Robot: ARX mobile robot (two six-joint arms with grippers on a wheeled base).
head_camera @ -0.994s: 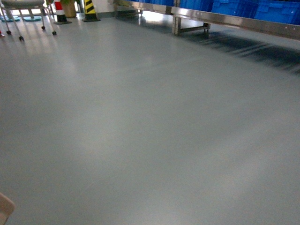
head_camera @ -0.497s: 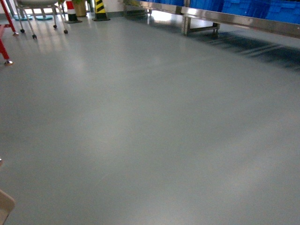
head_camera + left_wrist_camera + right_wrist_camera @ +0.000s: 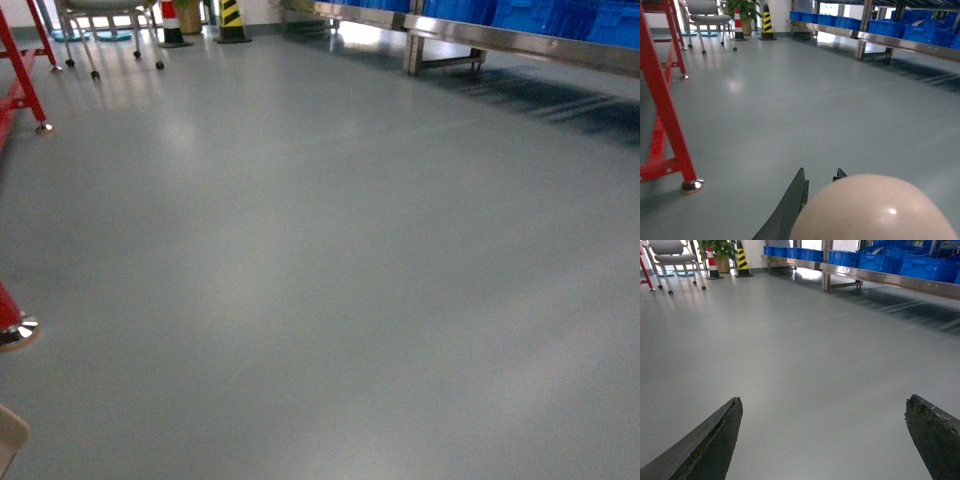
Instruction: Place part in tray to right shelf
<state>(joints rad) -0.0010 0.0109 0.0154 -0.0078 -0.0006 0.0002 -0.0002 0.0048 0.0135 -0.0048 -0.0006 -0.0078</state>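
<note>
The part [image 3: 875,210] fills the right half of the left wrist view's bottom edge, cut off, hiding the left gripper's [image 3: 821,187] grasp, while the right gripper's [image 3: 822,435] fingers [image 3: 705,445] gape wide, empty.

A smooth grey floor [image 3: 330,260] is seen, semi-glossy, with soft reflections across it. A red frame [image 3: 665,110] is finished in painted metal, its foot capped by a shiny chrome disc [image 3: 692,186]. The shelf rail [image 3: 890,280] is brushed steel, and the bins [image 3: 920,265] on it are bright blue plastic. The part [image 3: 875,210] is shown as smooth cream plastic with a small glossy highlight. The right hand [image 3: 822,440] is tipped by dark, matt, rough-looking fingers [image 3: 710,445].
</note>
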